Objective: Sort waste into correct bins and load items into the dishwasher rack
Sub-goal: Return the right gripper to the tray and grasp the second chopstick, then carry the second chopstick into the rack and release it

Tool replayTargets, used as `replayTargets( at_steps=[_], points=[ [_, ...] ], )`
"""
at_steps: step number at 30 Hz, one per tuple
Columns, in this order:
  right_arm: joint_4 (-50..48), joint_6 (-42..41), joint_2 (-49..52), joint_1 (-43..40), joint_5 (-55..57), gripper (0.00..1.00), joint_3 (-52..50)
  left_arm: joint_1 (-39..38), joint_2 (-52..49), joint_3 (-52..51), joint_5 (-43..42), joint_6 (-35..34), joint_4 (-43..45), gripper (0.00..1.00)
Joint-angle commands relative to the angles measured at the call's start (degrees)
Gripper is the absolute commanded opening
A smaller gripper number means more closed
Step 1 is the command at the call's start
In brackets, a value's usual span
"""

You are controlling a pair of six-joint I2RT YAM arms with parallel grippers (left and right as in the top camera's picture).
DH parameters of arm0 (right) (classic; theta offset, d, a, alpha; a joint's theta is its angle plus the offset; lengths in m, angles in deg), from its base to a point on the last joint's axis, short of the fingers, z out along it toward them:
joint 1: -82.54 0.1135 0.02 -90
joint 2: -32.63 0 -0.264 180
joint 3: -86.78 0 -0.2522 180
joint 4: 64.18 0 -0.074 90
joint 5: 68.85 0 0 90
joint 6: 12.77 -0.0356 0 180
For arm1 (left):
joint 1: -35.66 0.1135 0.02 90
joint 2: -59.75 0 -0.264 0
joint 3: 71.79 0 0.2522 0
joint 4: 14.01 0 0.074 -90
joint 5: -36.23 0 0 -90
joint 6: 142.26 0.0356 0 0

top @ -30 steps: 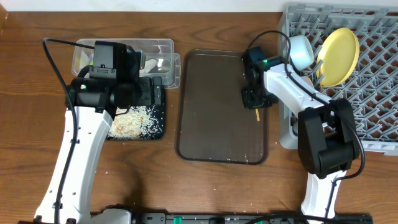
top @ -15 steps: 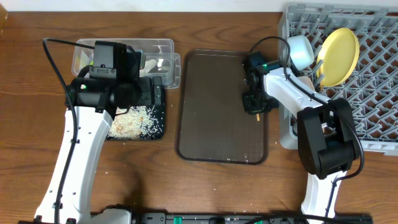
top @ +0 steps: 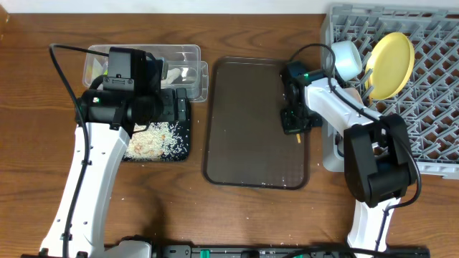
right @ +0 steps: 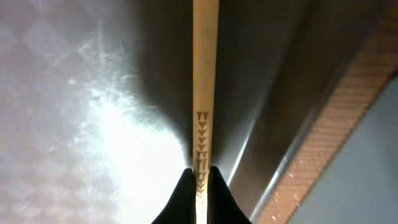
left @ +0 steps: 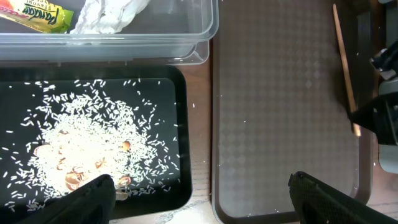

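Note:
My right gripper (top: 295,122) is shut on a thin wooden chopstick (right: 205,74) low over the right edge of the brown serving tray (top: 244,143). The chopstick also shows in the left wrist view (left: 344,68). My left gripper (left: 199,202) is open and empty above the black tray (top: 183,147), which holds rice scraps (left: 93,149). The clear container (top: 188,51) holds the yellow-green wrapper (left: 40,15) and crumpled white paper (left: 109,12). The grey dishwasher rack (top: 430,129) holds the yellow plate (top: 391,64) and a white bowl-like dish (top: 346,59).
The brown serving tray lies between the bins and the rack, with a few rice grains near its front edge. The rack's left wall stands right next to my right gripper. Scattered grains lie on the wooden table in front of the black tray.
My right gripper has shifted slightly toward the table front with the chopstick in it. The left arm has not moved.

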Motion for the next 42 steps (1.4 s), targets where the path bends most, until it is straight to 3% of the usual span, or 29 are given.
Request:
replayTargets(
  at_steps=[1,12,21,32,42],
  points=[
    [1.97,1.53,-3.63,-0.39,0.07,0.01,5.14,-0.02,-0.35,0.72,0.37,0.11,0.00,0.91],
    [5.07,1.66,-15.08,-1.36,4.28,0.01,7.67,-0.02,-0.35,0.72,0.37,0.11,0.02,0.91],
    [10.47,2.01,-26.58,-10.71,16.81,0.01,7.65,-0.02,-0.35,0.72,0.39,0.11,0.02,0.91],
    [9.66,9.20,-26.03,-22.62,18.10,0.01,1.81,-0.02,-0.35,0.72,0.37,0.11,0.00,0.91],
    [4.63,12.26,-25.97,-24.87,18.08,0.01,-5.11,-0.02,-0.35,0.72,0.37,0.11,0.00,0.91]
  ],
)
